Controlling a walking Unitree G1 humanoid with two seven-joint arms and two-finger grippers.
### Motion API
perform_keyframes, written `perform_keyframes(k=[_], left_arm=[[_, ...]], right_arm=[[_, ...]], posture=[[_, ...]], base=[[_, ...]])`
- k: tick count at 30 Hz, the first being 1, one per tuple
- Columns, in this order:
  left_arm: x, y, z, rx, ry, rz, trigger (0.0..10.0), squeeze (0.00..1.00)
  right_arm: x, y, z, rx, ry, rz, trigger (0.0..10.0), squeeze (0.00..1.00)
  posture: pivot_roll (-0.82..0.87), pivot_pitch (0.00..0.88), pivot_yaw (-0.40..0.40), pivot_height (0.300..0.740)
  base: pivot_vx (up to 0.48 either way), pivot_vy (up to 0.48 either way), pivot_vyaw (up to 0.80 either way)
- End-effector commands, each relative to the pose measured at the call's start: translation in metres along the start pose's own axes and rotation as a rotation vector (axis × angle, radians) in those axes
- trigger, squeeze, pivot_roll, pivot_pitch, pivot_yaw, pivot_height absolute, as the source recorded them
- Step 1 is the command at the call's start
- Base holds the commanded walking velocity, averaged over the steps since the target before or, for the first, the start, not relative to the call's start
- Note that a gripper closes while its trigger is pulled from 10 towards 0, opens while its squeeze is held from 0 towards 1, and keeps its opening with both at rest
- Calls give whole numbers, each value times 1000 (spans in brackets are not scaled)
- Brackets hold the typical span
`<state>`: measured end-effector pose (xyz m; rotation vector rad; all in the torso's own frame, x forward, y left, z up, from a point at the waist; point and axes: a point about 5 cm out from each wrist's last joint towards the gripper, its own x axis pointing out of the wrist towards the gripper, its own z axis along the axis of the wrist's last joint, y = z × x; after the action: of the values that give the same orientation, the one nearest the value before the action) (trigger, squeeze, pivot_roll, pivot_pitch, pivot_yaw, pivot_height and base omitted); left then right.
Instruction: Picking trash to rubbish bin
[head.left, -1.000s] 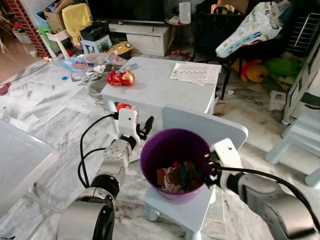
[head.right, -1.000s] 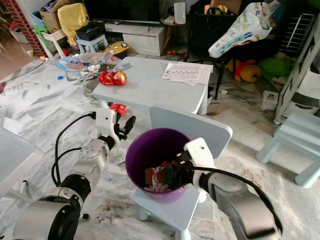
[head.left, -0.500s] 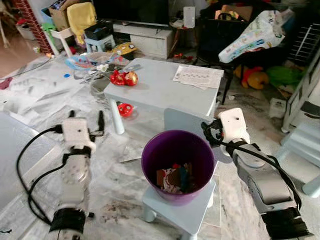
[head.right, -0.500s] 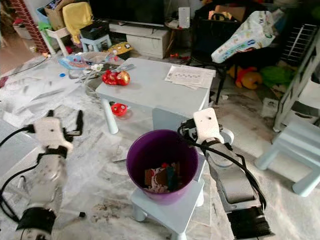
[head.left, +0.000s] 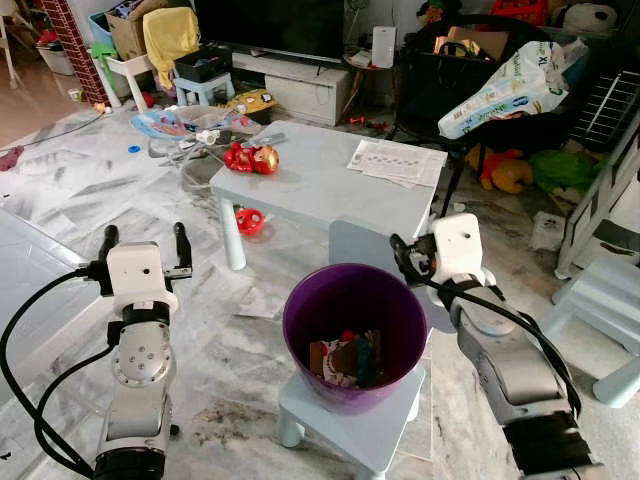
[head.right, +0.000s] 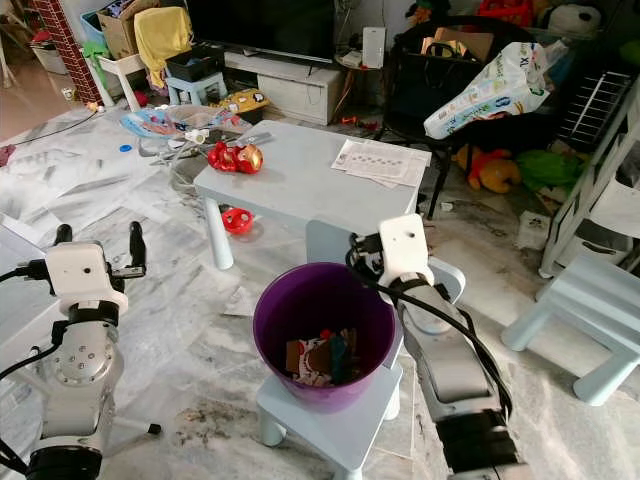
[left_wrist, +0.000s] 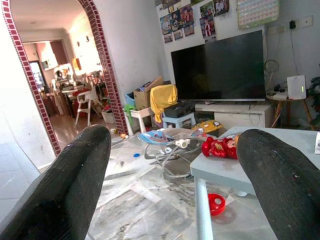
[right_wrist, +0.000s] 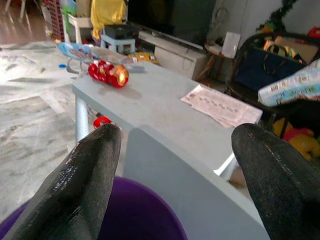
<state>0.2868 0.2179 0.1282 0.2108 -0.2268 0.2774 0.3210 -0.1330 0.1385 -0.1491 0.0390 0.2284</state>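
Left eye view: one purple rubbish bin (head.left: 355, 345) stands on the seat of a small pale blue chair (head.left: 355, 425), round, open-topped, glossy inside. Mixed trash (head.left: 345, 358) lies at its bottom: red, dark and printed scraps, count unclear. The right gripper (head.left: 405, 262) sits level with the bin's rim at its far right edge, just above the chair back, fingers parted, nothing between them. The left gripper (head.left: 141, 243) is raised over the marble floor, well apart from the bin, two fingers upright and spread, empty.

Right eye view: same layout. One low grey table (head.right: 300, 185) stands behind the bin, carrying one red and gold toy (head.right: 230, 157) at its left corner and overlapping sheets of printed paper (head.right: 380, 162) at the far right. A second pale blue chair (head.right: 590, 320) stands off to the right.

Left wrist view: two black fingers (left_wrist: 65, 190) wide apart, released, gripping nothing. Between them: television (left_wrist: 220, 70), table edge, the red toy, a small red ring (left_wrist: 216, 204) on the floor under the table.

Right wrist view: both fingers (right_wrist: 82, 185) spread wide, nothing held. The bin's purple rim (right_wrist: 125, 220) shows just below them, the chair back beside it, table beyond with toy and paper.
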Motion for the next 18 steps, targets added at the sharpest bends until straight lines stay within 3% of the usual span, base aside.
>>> perform_keyframes(k=[1, 3, 10, 18], left_arm=[[2, 3, 5, 12, -6, 5, 10000, 0], [3, 3, 11, 31, -17, -4, 10000, 0], [4, 8, 17, 30, -3, 37, 10000, 0], [13, -7, 28, -1, -10, 1, 10000, 0]], right_arm=[[3, 0, 2, -1, -9, 0, 10000, 0], [4, -1, 2, 20, -12, -4, 10000, 0], [8, 8, 3, 43, -40, 11, 10000, 0], [9, 11, 3, 55, -49, 14, 10000, 0]], posture=[[-26, 17, -2, 740], [-12, 15, -6, 740], [-11, 14, 8, 740], [-16, 29, 4, 740]], base=[[0, 0, 0], [0, 0, 0], [0, 0, 752], [0, 0, 800]])
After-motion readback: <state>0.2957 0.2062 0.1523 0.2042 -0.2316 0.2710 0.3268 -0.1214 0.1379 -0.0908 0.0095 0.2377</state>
